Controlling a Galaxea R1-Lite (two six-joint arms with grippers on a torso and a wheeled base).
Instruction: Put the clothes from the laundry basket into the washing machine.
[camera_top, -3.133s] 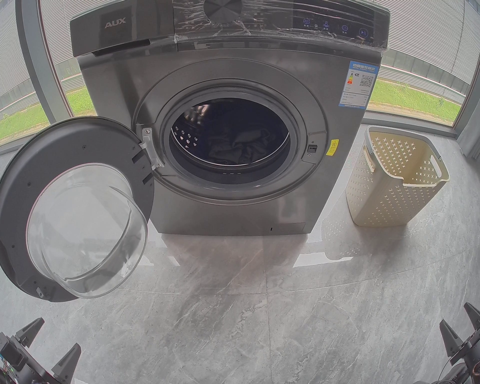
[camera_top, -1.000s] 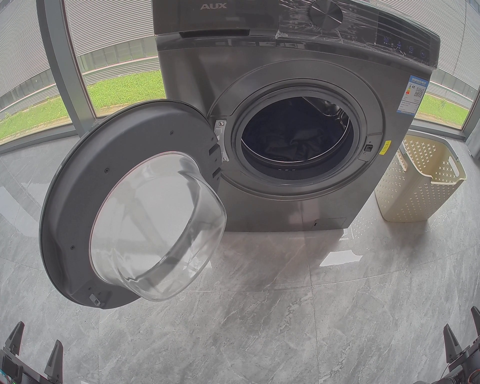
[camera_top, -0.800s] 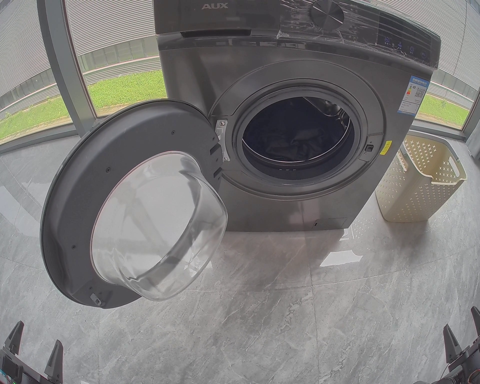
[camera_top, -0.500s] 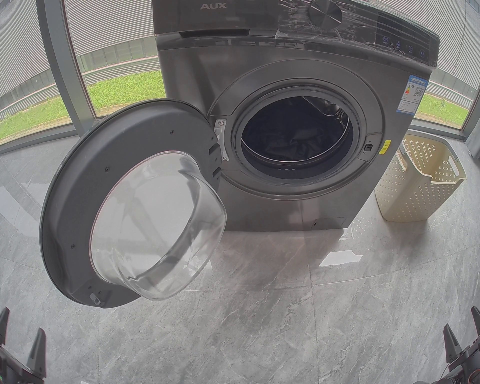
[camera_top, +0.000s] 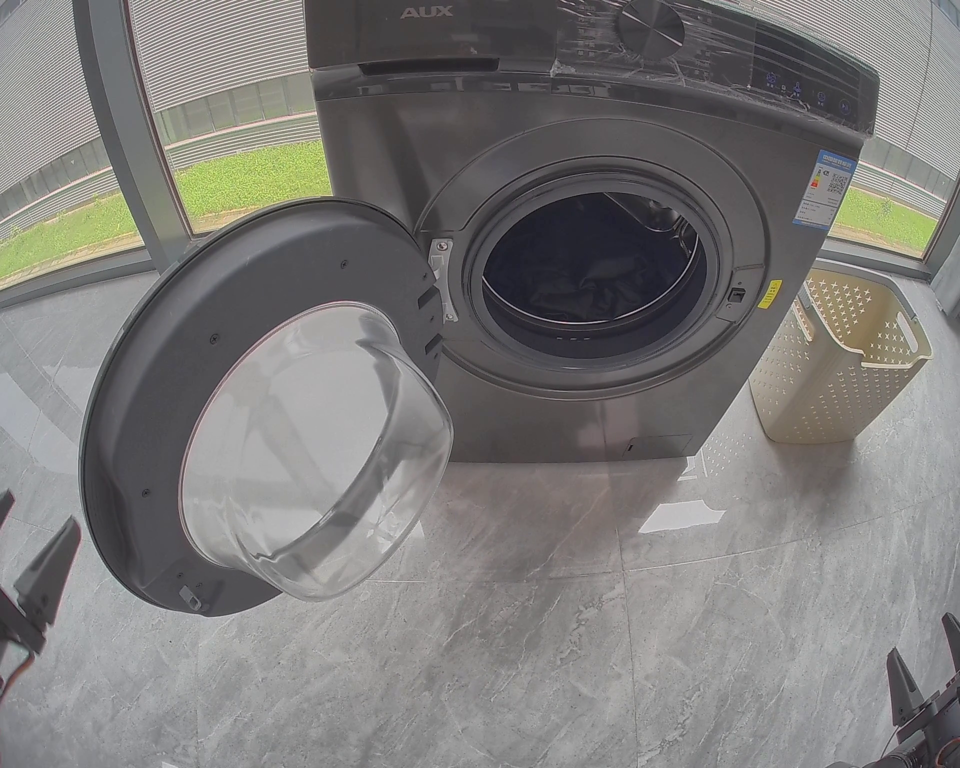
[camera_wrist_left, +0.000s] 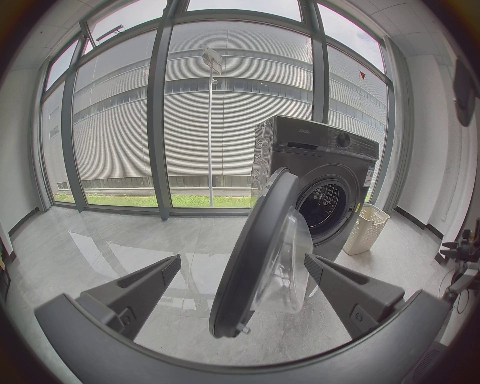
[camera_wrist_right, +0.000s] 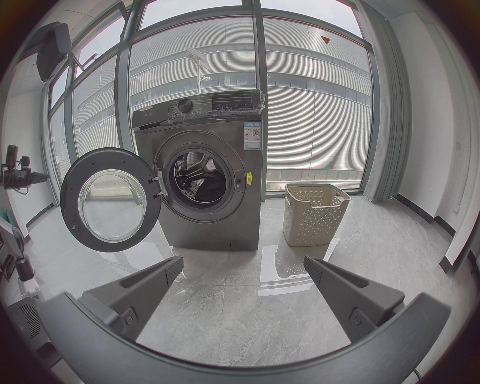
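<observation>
Presently, washing machine (camera_top: 390, 160): grey front-loader, standing on the tiled floor (camera_top: 600, 630) before the windows (camera_top: 230, 110).
Door (camera_top: 170, 370): swung wide open to the robot's left, glass bowl (camera_top: 310, 450) facing out.
Clothes (camera_top: 590, 290): dark fabric lying inside the drum (camera_top: 655, 215).
Laundry basket (camera_top: 840, 385): cream, perforated, upright just beside the machine's right side.
Left gripper (camera_wrist_left: 241, 261): fingers spread wide, holding nothing, low near the door's outer edge.
Right gripper (camera_wrist_right: 242, 261): fingers spread wide, holding nothing, low, well apart from the basket.

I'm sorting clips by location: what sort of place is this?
Probably a laundry corner in a glass-walled room: a front-loading washing machine with its door open, a cream laundry basket beside it, and floor-to-ceiling windows.
</observation>
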